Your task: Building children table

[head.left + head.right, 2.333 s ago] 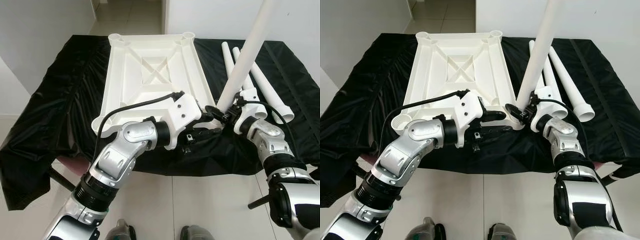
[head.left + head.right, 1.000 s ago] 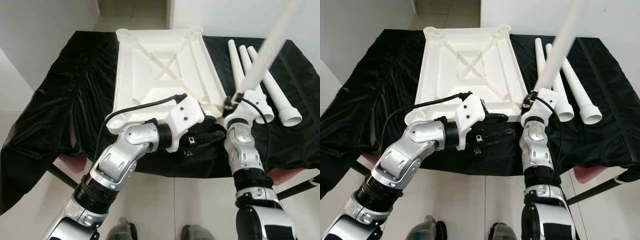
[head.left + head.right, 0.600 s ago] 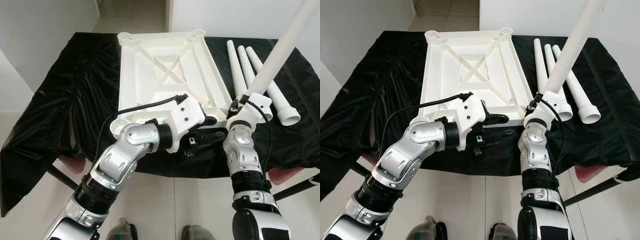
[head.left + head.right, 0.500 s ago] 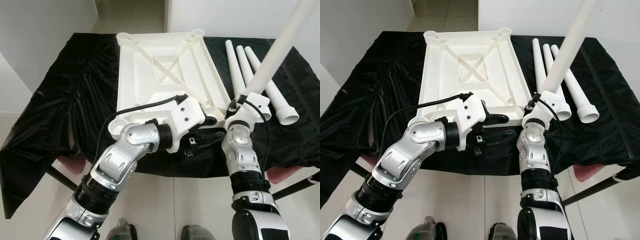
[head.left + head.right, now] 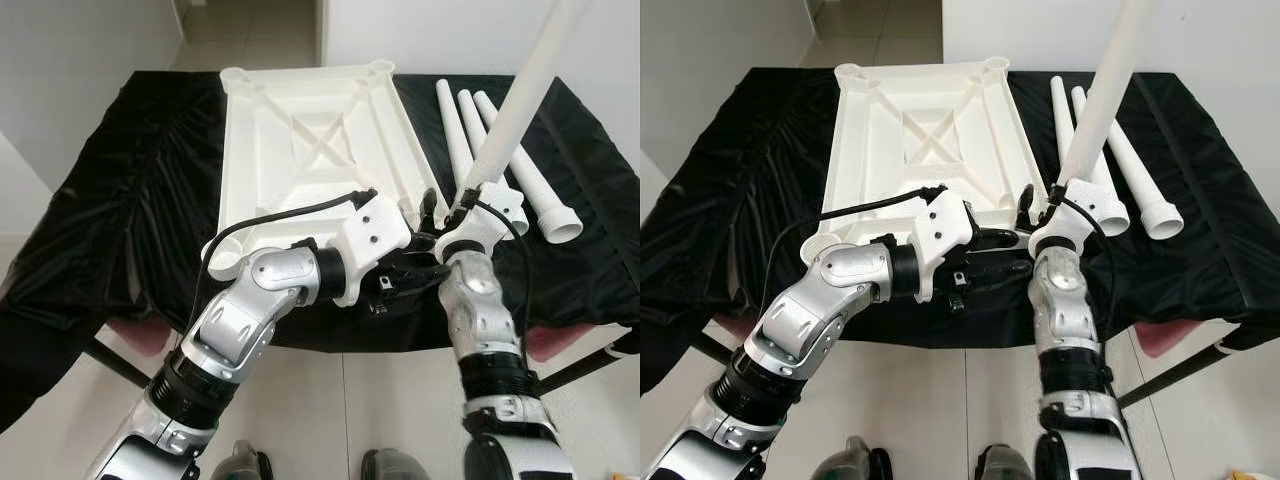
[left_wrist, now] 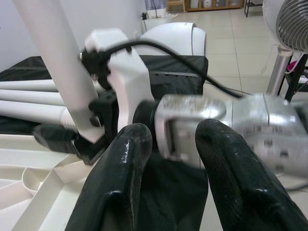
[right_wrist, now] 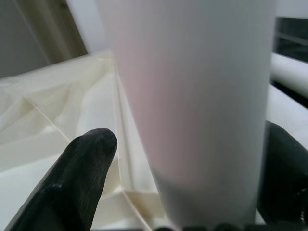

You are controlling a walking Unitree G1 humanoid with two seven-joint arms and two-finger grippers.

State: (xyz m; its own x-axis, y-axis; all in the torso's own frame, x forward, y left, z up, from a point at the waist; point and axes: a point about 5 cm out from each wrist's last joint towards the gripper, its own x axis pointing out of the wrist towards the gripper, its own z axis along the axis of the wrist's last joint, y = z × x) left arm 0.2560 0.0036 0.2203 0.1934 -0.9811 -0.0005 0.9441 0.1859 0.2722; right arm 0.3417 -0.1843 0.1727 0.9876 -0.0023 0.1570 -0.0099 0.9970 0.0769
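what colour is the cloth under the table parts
Black. The cloth covering the work surface shows best in the left eye view, under the white tabletop.

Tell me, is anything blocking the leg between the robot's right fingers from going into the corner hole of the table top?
Nothing visible does. The white leg stands upright between the right gripper's open fingers at the near right corner of the upside-down table top. The left gripper hovers just beside that corner, open, not across it. The hole itself is hidden.

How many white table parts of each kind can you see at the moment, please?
Tabletop, upside down on the black cloth: 1
Table legs lying on the cloth: 3
Table leg standing between the right gripper's open fingers: 1
Total: 5
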